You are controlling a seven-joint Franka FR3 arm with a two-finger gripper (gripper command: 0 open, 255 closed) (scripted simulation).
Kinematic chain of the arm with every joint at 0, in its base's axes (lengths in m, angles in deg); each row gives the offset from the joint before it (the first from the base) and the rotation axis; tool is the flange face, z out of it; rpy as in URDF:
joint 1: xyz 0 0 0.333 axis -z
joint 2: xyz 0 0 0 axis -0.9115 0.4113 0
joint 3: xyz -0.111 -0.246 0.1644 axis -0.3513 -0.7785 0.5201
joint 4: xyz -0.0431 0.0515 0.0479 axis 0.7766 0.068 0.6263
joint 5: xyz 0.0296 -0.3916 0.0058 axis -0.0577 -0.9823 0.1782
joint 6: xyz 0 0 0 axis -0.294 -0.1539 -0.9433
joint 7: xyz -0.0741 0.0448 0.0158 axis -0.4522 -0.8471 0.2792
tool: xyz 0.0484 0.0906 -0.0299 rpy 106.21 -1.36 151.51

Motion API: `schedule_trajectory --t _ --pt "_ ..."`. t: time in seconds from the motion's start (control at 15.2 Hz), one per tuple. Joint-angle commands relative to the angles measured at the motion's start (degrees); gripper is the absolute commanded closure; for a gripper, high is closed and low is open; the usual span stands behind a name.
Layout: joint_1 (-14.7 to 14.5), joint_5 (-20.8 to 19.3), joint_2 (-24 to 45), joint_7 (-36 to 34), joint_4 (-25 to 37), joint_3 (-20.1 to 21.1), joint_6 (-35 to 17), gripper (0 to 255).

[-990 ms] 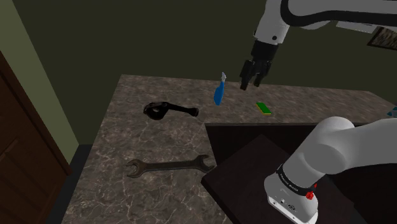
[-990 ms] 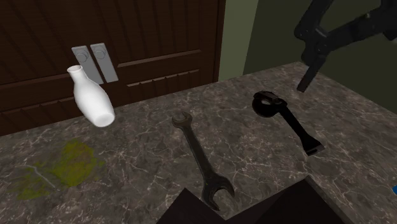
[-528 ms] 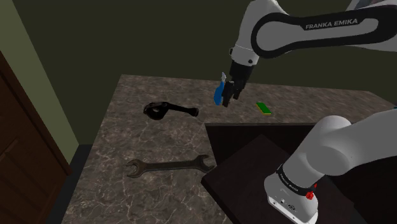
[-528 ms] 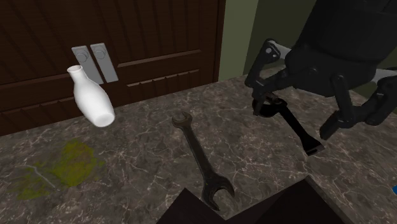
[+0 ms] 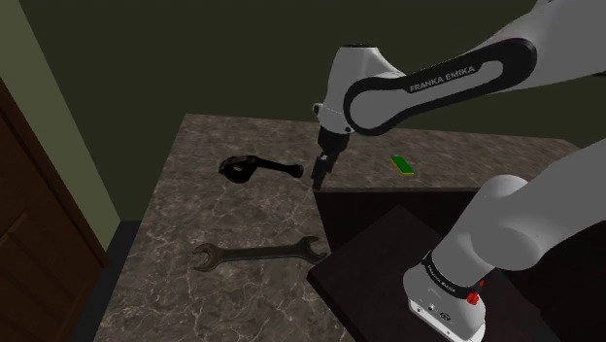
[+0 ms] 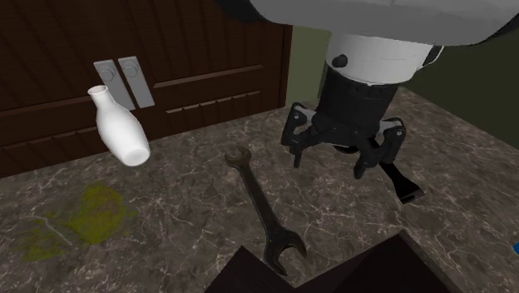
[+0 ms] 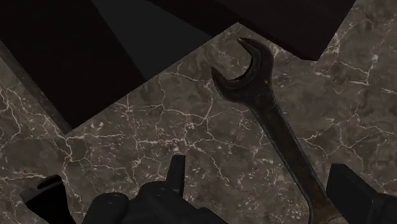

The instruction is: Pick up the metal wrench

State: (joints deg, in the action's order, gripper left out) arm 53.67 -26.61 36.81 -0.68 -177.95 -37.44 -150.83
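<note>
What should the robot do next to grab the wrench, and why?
Probably slide sideways to centre the open fingers over the wrench handle. It lies flat on the countertop, off-centre beside one finger, so closing now would likely miss.

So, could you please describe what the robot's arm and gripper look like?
The arm has rounded white links with dark joints. One dark band carries white FRANKA EMIKA lettering. A small red mark sits near its base. The gripper is all black, with two angular fingers.
</note>
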Motion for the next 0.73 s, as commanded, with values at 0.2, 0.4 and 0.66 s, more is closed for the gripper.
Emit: schedule_trajectory --t 0.2,0.4,0.66 --pt "-2.08 -1.69 10.3 3.01 0.66 2.69 -10.52 0" --pt "-3.02 -3.94 16.75 3.86 1.73 4.32 -16.28 0" --pt "-4.31 -9.22 25.66 3.38 3.97 5.93 -23.21 0"
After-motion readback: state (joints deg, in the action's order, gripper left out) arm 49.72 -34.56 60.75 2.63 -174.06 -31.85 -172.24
